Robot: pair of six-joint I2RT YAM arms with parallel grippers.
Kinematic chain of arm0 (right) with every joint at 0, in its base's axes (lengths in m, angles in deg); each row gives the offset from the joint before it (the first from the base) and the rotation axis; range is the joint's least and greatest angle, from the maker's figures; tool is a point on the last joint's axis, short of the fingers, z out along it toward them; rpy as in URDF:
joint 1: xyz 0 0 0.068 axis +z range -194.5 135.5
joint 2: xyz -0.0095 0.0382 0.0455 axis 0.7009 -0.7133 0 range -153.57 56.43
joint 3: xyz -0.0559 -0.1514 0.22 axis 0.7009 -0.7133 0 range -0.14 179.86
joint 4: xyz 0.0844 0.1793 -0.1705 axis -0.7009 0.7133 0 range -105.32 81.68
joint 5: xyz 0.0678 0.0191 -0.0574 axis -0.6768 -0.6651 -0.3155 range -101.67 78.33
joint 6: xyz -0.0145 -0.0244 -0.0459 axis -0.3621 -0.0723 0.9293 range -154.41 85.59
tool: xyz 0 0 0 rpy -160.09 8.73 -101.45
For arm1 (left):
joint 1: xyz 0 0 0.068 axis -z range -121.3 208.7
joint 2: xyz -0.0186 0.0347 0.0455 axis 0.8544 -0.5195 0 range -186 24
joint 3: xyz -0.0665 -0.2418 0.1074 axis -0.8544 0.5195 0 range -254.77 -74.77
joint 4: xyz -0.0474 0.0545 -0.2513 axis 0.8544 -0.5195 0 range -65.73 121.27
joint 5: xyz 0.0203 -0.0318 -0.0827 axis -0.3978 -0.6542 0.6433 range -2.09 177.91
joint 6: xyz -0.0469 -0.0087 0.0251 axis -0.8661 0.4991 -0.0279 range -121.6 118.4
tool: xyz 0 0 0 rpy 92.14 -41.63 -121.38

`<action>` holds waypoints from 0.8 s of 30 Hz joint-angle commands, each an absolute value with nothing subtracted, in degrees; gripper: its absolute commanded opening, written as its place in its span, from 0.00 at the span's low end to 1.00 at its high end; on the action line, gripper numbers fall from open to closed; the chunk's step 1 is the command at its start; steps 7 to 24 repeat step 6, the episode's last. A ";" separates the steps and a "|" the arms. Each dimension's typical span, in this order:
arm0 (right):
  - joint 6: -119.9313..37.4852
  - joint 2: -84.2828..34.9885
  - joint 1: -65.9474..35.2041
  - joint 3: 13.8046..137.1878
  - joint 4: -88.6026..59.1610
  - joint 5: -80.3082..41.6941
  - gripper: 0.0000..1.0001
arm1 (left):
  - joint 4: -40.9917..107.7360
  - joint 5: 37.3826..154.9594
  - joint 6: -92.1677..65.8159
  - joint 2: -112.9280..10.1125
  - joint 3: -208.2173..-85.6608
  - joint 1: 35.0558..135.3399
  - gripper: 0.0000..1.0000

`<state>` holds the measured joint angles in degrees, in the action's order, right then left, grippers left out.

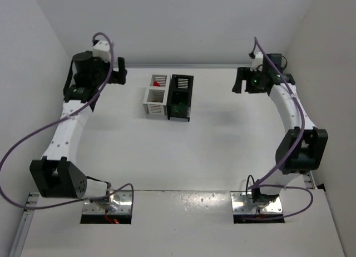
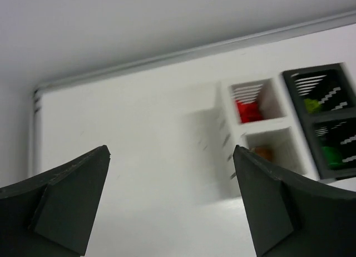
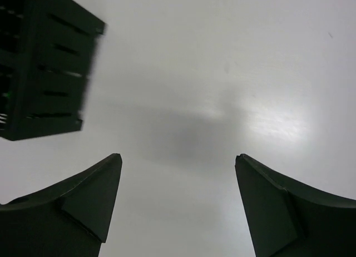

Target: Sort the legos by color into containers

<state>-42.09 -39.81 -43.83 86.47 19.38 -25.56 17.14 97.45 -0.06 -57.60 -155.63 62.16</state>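
Left wrist: left gripper (image 2: 171, 151) gapes empty; red legos (image 2: 248, 110) in white bin (image 2: 279, 101).

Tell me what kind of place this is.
Probably a lab test cell: a white table boxed in by white walls, left arm and right arm bolted at its near edge, small slatted bins holding legos.

Bins upright, touching. Red lego (image 2: 248, 110) in far white bin (image 2: 268, 95), orange lego (image 2: 263, 152) in near white bin (image 2: 289, 148). Yellow-green lego (image 2: 312, 105) and green lego (image 2: 332, 155) in black bin (image 2: 311, 73).
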 commanded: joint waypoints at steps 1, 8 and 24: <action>-40.74 -35.60 -48.62 79.16 15.55 -25.28 0.83 | 14.74 96.70 -2.73 -52.57 -147.56 54.69 1.00; -40.21 -32.95 -52.14 71.58 12.90 -26.70 0.83 | 16.24 97.67 -1.07 -45.44 -135.87 50.17 1.00; -40.21 -32.95 -52.14 71.58 12.90 -26.70 0.83 | 16.24 97.67 -1.07 -45.44 -135.87 50.17 1.00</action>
